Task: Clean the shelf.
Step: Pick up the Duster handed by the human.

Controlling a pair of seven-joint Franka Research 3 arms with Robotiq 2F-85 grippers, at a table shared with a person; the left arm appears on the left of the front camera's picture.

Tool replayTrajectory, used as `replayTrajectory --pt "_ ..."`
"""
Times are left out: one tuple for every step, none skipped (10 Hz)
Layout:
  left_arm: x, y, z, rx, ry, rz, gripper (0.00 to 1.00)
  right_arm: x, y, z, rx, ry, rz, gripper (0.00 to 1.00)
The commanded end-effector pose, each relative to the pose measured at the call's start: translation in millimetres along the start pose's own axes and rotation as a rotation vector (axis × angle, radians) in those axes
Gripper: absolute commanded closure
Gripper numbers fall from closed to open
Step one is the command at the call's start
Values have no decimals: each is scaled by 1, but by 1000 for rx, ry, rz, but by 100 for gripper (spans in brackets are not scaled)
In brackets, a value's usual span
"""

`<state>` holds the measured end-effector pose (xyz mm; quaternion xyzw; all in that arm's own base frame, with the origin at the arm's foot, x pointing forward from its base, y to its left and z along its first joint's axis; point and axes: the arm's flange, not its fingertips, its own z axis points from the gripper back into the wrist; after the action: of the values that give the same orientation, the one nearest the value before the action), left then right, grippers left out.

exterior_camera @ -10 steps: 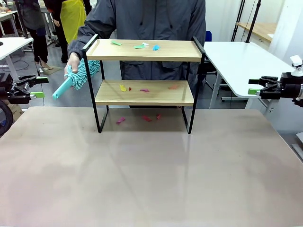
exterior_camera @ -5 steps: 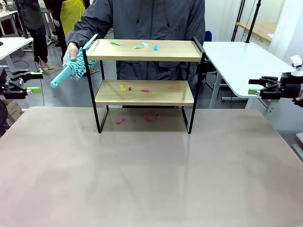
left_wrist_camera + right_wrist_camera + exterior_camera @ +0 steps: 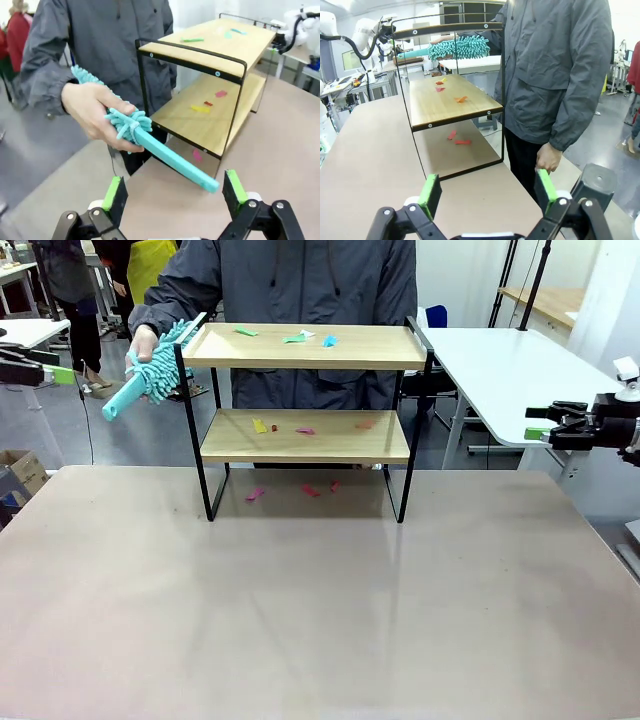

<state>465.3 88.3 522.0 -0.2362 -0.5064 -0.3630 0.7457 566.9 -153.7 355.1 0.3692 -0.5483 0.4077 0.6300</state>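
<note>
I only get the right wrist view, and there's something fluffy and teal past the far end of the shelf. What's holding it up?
Observer: A person's hand grips the duster at its fluffy head, with the plain handle sticking out free.
Operator: And the top board? I can't see onto it from here.
Observer: The shelf has litter up there too, including a green scrap and a blue scrap near the back edge.
</note>
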Motion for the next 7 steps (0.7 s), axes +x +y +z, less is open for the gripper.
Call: replayTrajectory --pt "8 -19 1 41 61 102 0 2 0 -1 2 -1 4 0" --pt "0 0 0 0 0 0 0 2 0 -1 2 -1 4 0" --pt "0 0 0 0 0 0 0 2 0 -1 2 -1 4 0" --pt "0 0 0 0 0 0 0 2 0 -1 2 -1 4 0" --pt "7 -9 -1 25 31 40 0 2 0 -1 2 -1 4 0" --pt "16 -22 0 66 64 56 0 2 0 -1 2 -1 4 0" --pt "32 -42 2 91 103 92 0 2 0 -1 2 -1 4 0"
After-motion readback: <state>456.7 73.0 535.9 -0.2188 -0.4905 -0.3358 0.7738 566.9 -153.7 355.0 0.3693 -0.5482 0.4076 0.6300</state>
